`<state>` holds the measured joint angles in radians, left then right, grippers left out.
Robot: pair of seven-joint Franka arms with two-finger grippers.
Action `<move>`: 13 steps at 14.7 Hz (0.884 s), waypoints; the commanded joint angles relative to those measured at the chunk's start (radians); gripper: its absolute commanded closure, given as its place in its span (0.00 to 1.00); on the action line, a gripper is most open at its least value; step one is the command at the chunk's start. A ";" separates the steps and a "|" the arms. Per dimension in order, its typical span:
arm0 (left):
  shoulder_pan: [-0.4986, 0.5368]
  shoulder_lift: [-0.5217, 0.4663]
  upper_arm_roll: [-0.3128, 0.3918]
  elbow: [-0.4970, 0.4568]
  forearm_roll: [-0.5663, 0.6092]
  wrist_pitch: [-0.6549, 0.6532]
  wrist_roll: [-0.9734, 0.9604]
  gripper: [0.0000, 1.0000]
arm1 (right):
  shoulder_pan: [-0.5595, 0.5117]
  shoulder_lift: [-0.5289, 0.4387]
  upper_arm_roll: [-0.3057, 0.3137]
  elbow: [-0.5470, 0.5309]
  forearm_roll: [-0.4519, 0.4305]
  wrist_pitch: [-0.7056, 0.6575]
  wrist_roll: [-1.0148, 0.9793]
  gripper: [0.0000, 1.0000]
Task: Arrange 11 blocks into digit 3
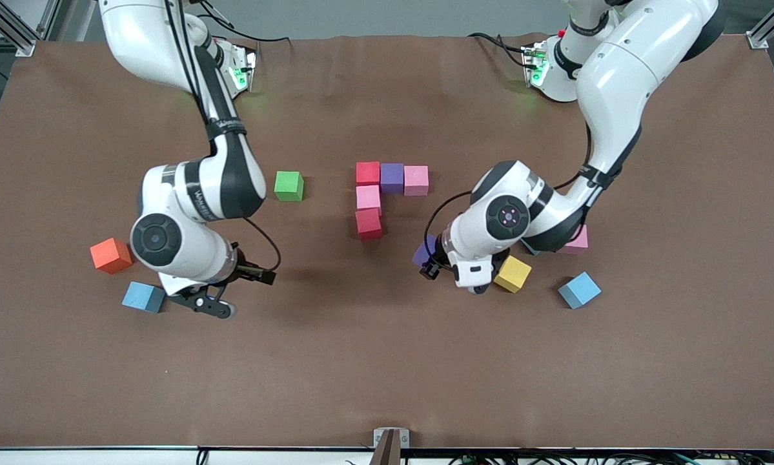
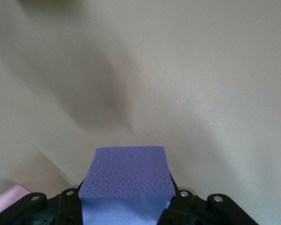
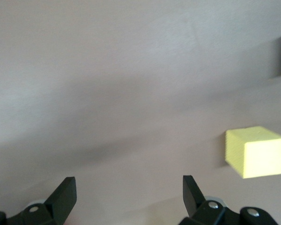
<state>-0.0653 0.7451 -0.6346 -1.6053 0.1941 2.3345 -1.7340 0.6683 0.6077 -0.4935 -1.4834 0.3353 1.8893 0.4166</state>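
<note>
Five blocks touch in an L shape mid-table: red [image 1: 367, 173], purple [image 1: 392, 177] and pink [image 1: 416, 180] in a row, with pink [image 1: 368, 197] and red [image 1: 368, 223] running toward the front camera. My left gripper [image 1: 433, 261] is shut on a second purple block [image 1: 423, 252], between that red block and a yellow block [image 1: 512, 273]. In the left wrist view the purple block [image 2: 126, 176] fills the left gripper [image 2: 126, 208]. My right gripper [image 1: 235, 292] is open and holds nothing, beside a light blue block [image 1: 144, 297]. The green block [image 1: 289, 185] lies alone.
An orange cube [image 1: 111, 255] sits near the right arm's light blue block. Another light blue block [image 1: 580, 290] and a pink one [image 1: 578, 240], partly under the left arm, lie at the left arm's end. The right wrist view shows the open right gripper [image 3: 129, 197] and a yellow block [image 3: 255, 151].
</note>
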 commanded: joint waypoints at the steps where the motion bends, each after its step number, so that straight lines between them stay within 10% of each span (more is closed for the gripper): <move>1: -0.001 -0.082 0.006 -0.149 0.030 0.120 -0.241 0.83 | -0.030 -0.060 0.006 -0.093 0.007 0.022 -0.086 0.00; 13: -0.168 -0.007 0.052 -0.137 0.222 0.118 -0.829 0.82 | -0.016 -0.382 0.271 -0.697 -0.124 0.307 -0.200 0.00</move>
<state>-0.1974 0.7367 -0.6108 -1.7498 0.3967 2.4393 -2.5236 0.6599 0.3246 -0.2546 -2.0222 0.2289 2.1038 0.2296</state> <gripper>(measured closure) 0.432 0.000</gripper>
